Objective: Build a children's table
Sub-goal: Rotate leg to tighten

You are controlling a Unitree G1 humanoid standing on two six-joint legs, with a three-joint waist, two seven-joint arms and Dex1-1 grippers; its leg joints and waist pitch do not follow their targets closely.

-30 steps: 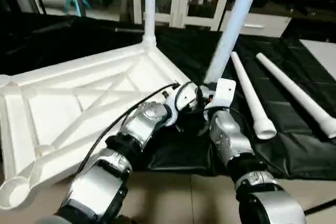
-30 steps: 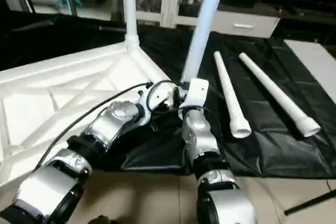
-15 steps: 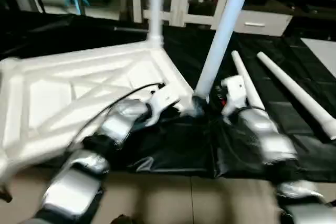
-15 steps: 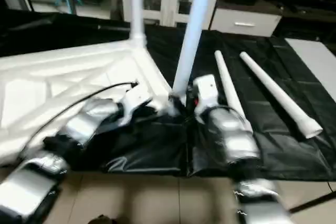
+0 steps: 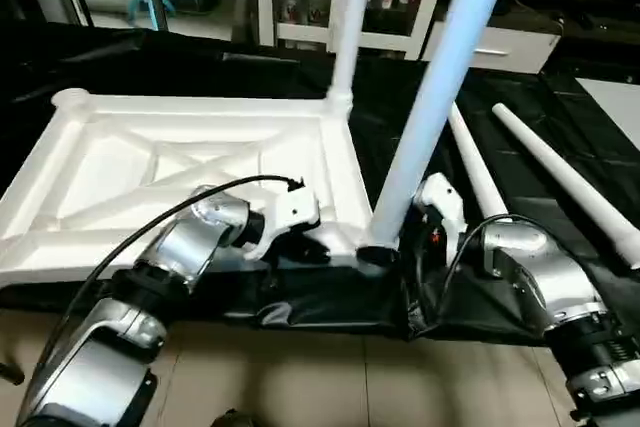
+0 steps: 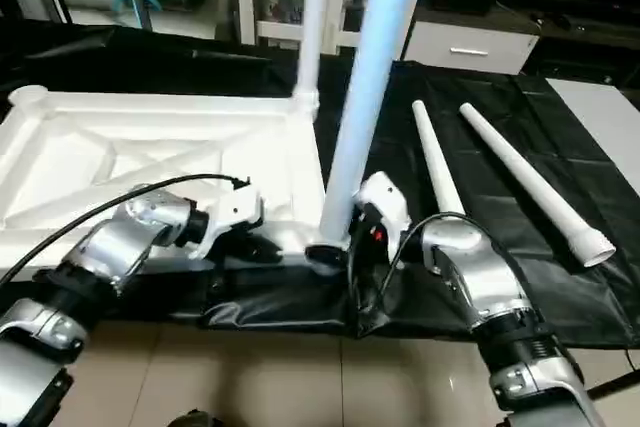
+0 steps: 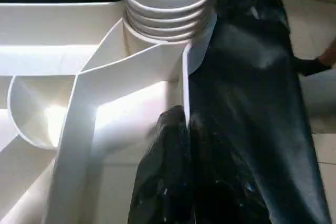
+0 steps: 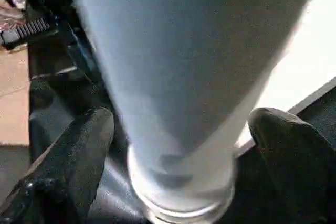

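- White plastic tabletop [image 5: 190, 162]: lies upside down on a black sheet [image 5: 540, 197] spread over a table, X-ribbed underside up.
- 2 white tube legs stand in its corner sockets: far leg [image 5: 348, 27] at the far right corner, near leg [image 5: 430, 107] at the near right corner, its threaded end [image 7: 168, 11] seated in the socket.
- 2 loose legs, inner [image 5: 478, 182] and outer [image 5: 565, 182], lie on the sheet to the right of the tabletop, well apart from it.
- Left claw [image 7: 186, 129]: fingers closed, holding the tabletop's near rim just beside the near leg's socket.
- Right claw [image 8: 181, 129]: fingers [image 8: 86, 135] spread wide on either side of the near leg's base, not gripping it.
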